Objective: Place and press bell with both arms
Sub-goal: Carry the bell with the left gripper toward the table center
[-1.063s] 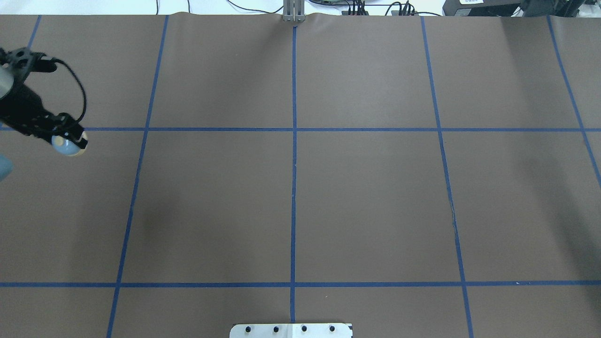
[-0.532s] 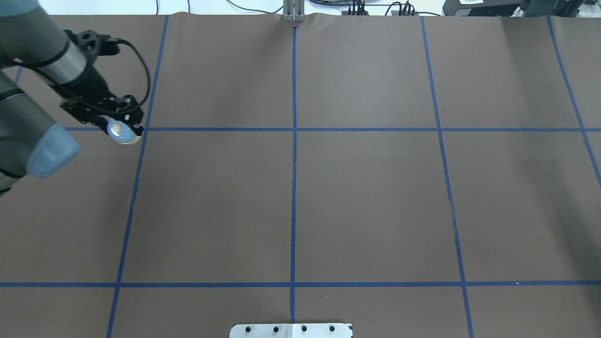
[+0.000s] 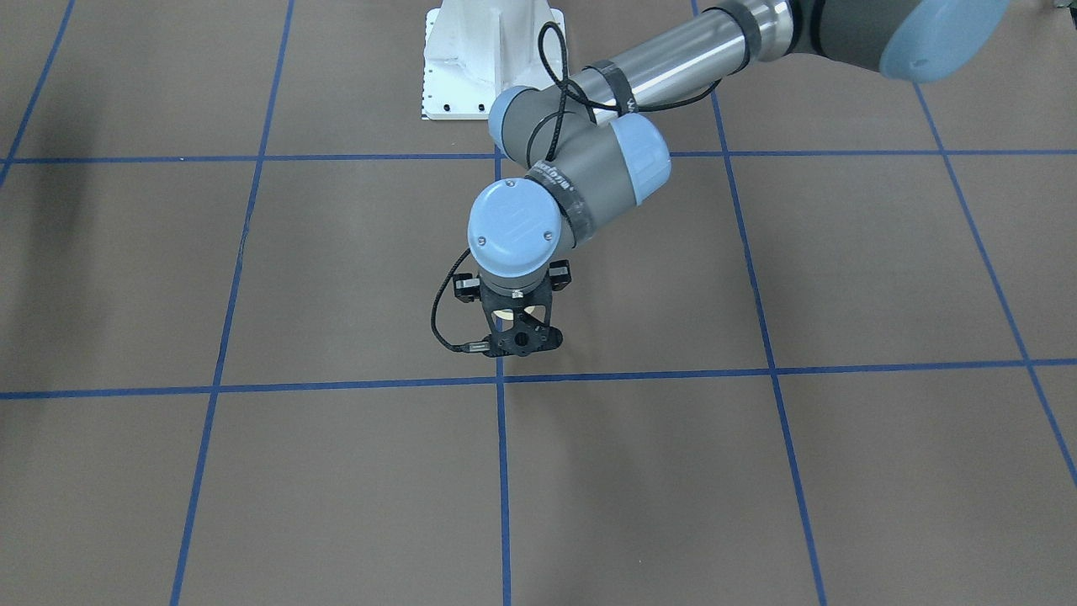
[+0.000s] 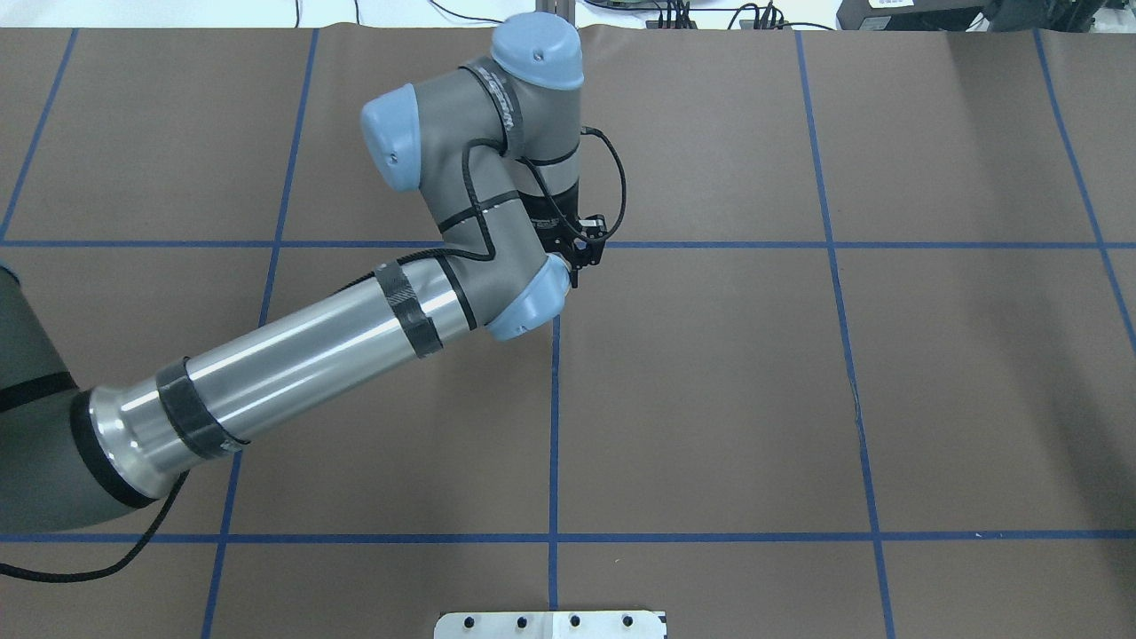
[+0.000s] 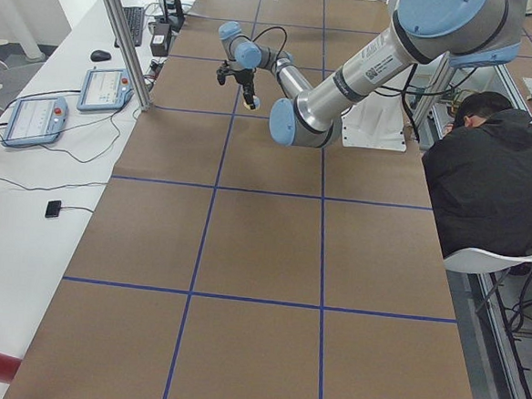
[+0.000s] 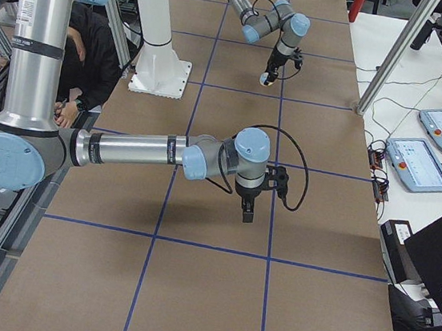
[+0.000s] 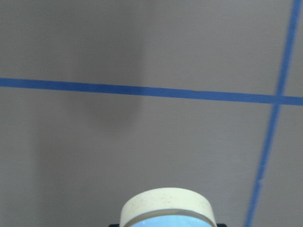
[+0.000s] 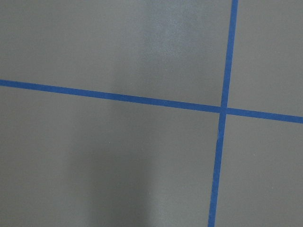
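My left gripper (image 3: 510, 318) is shut on the light-blue bell and holds it over the middle of the table, by a crossing of blue tape lines. In the left wrist view the bell's cream base rim (image 7: 165, 207) fills the bottom edge, above the brown table. In the overhead view the wrist hides the bell and only the gripper's (image 4: 579, 252) black parts show. In the exterior right view the bell (image 6: 264, 79) hangs at the far arm's tip. My right gripper (image 6: 248, 209) shows only there, raised over the table; I cannot tell if it is open or shut.
The white bolted pedestal (image 3: 492, 59) stands at the robot's edge of the table. A seated person in dark clothes (image 5: 491, 179) is beside it. Control pendants (image 5: 34, 115) lie on the white side bench. A metal post (image 5: 122, 34) stands at the far table edge.
My left arm has swept from the table's left edge to the centre crossing, with the bell still in its gripper. Its forearm now reaches across the left half of the overhead view.
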Controlling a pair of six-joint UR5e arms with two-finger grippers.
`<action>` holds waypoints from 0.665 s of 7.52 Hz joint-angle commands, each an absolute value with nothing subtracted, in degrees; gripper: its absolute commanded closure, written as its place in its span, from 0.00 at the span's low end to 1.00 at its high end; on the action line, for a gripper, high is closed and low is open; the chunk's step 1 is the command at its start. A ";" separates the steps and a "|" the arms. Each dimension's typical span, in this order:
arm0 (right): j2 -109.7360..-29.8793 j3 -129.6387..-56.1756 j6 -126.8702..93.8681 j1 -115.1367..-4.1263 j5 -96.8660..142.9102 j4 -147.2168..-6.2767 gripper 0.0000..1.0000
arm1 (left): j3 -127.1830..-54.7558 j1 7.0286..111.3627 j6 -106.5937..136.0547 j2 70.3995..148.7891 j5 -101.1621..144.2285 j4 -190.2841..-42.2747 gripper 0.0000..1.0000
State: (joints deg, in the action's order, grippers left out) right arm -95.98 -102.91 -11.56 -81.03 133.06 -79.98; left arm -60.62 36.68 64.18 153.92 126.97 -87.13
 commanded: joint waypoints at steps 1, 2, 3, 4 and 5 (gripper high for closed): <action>-95.98 -102.92 -11.60 -81.04 133.07 -79.98 0.00 | -56.69 34.19 67.06 154.69 122.87 -91.85 1.00; -95.98 -102.92 -11.69 -81.04 133.07 -79.98 0.00 | -56.86 34.62 63.93 154.60 123.05 -90.45 0.96; -95.98 -102.92 -11.60 -81.04 133.07 -79.98 0.00 | -57.21 34.98 60.59 154.60 123.13 -88.79 0.88; -95.98 -103.01 -11.69 -81.04 133.07 -79.98 0.00 | -57.22 35.24 59.25 154.60 122.87 -88.86 0.63; -95.98 -103.01 -11.69 -81.04 133.07 -79.98 0.00 | -57.30 35.51 58.89 154.51 122.87 -89.21 0.22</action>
State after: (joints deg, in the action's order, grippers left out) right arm -95.98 -102.98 -11.67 -81.04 133.07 -79.98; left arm -57.20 35.15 60.22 154.59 122.98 -89.17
